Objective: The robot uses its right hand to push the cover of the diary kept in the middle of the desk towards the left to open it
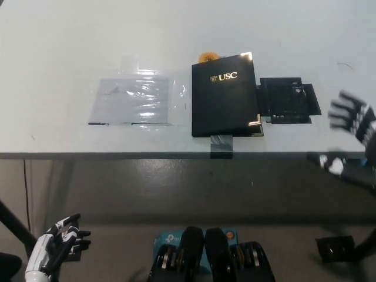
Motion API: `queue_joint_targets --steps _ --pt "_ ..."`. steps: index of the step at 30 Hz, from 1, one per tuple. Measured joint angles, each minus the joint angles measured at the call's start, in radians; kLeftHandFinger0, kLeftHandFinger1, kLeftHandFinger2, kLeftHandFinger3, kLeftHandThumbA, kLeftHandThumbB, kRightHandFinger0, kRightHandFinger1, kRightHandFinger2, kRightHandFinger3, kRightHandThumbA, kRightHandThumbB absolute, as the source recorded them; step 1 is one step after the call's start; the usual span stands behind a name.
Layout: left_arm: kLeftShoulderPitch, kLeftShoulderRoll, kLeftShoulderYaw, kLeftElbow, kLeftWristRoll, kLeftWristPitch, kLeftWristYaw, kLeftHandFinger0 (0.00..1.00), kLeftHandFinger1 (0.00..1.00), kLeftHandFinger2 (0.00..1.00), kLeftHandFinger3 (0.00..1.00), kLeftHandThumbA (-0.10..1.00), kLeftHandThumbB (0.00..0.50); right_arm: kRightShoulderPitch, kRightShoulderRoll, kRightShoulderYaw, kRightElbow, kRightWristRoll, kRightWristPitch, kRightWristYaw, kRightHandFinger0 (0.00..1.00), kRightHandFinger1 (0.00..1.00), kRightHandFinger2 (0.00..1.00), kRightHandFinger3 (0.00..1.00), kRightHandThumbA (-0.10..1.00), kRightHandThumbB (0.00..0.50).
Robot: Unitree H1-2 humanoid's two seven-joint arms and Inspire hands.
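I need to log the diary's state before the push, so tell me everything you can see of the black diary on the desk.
The diary is a black, glossy-looking book lying flat and closed on the white desk, slightly rotated. Its cover carries gold "USC" lettering near the top, and the right-hand corners glint like metal. A strip of grey tape runs from its lower edge over the desk's front edge. A small orange thing peeks out behind its top edge, and a black flat piece lies against its right side. Neither hand touches it.

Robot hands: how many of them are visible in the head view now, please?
2. The white left hand is at the lower left, below the desk edge. The black right hand, blurred, is at the right edge, right of the closed diary.
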Motion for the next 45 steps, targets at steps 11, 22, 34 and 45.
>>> queue_joint_targets --steps 11,22,34,45 --pt "0.010 -0.005 -0.002 -0.001 0.000 0.000 0.000 0.62 0.49 0.51 0.75 0.56 0.272 -0.245 0.246 -0.216 0.196 0.108 0.142 -0.120 1.00 1.00 1.00 1.00 1.00 0.081" --pt "0.009 -0.005 -0.008 -0.002 0.001 0.000 0.000 0.61 0.50 0.53 0.75 0.56 0.281 -0.401 0.471 -0.547 0.453 0.292 0.188 -0.321 1.00 1.00 1.00 1.00 1.00 0.065" --pt "0.006 -0.011 -0.020 -0.003 0.002 0.000 0.000 0.60 0.49 0.50 0.74 0.56 0.268 -0.398 0.540 -0.559 0.630 0.379 0.128 -0.367 0.99 1.00 1.00 1.00 1.00 0.130" --pt "0.012 -0.016 -0.026 -0.003 0.004 0.000 0.000 0.59 0.49 0.49 0.74 0.55 0.266 -0.369 0.537 -0.438 0.660 0.395 0.085 -0.337 0.85 0.90 0.90 0.95 1.00 0.145"
